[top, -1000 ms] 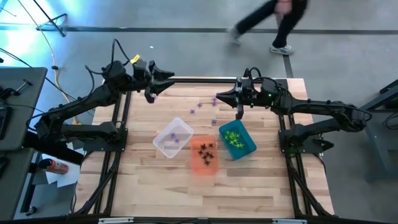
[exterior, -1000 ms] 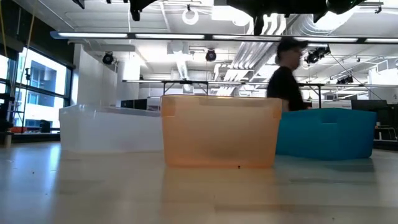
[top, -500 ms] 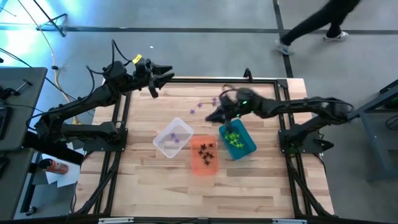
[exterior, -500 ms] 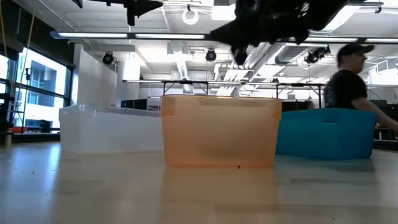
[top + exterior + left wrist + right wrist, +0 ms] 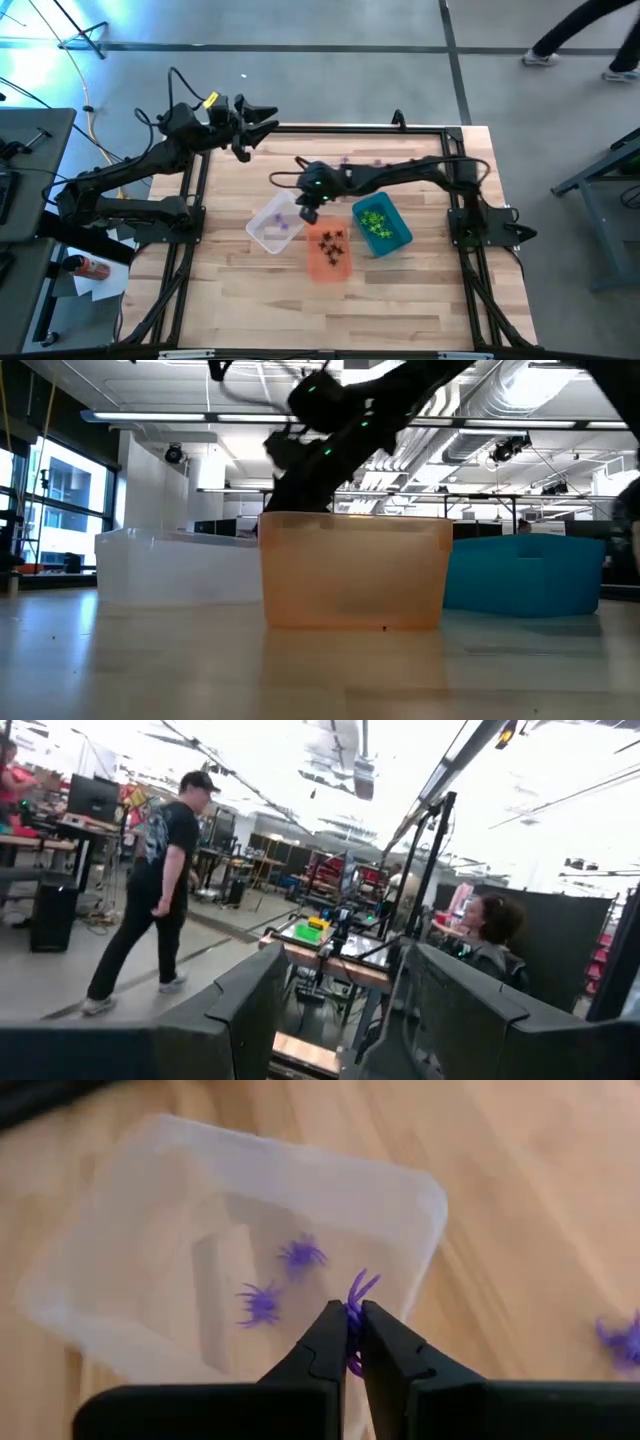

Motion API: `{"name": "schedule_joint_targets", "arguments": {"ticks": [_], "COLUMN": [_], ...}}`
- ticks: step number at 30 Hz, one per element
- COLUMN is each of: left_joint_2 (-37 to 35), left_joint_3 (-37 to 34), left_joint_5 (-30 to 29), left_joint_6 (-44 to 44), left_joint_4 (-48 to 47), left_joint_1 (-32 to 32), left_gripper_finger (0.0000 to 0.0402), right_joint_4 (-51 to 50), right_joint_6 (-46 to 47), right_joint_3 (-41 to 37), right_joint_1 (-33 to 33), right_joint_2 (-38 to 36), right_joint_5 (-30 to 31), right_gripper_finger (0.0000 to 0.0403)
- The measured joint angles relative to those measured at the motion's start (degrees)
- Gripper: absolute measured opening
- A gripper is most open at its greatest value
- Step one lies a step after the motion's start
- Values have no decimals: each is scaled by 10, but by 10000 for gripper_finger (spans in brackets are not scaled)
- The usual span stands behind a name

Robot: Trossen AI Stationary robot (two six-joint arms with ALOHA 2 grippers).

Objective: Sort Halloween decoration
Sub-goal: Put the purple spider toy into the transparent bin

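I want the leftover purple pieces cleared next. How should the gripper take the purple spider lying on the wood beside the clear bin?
Grip the purple spider across its small central body, coming straight down from above. It lies flat on the table with thin legs splayed outward, so no side offers purchase. The right gripper holds its own spider by a similar narrow pinch over the clear bin.

Open-plan robotics lab, exposed ceiling ducts (image 5: 520, 410), workbenches (image 5: 330, 955), concrete floor (image 5: 330, 80)
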Motion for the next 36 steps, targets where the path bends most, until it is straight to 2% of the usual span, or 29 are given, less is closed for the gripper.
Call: {"name": "schedule_joint_targets", "arguments": {"ticks": [4, 10, 13, 17, 20, 23, 30, 36], "left_joint_2": [-2, -2, -2, -2, -2, -9, -42, -55], "left_joint_3": [0, 0, 0, 0, 0, 0, 0, -1], "left_joint_5": [1, 3, 15, 45, 64, 74, 76, 76], "left_joint_6": [0, 0, 0, 1, 1, 1, 20, 20], "left_joint_4": [1, 1, 1, 5, 8, 9, 1, -36], "left_joint_1": [-9, -10, -10, -10, -10, -9, -9, -9], "left_gripper_finger": [202, 202, 202, 202, 202, 202, 202, 202], "right_joint_4": [-80, -158, -192, -220, -241, -277, -413, -511], "right_joint_6": [30, 12, 23, 29, 11, 0, -93, -119], "right_joint_3": [84, 189, 228, 272, 294, 318, 372, 329], "right_joint_1": [1, 14, 20, 26, 25, 24, 21, 17], "right_joint_2": [57, 113, 139, 160, 161, 157, 127, 63], "right_joint_5": [-11, -25, -21, -11, -10, -10, -1, 75], "right_gripper_finger": [20, 47, 82, 149, 194, 218, 224, 224]}}
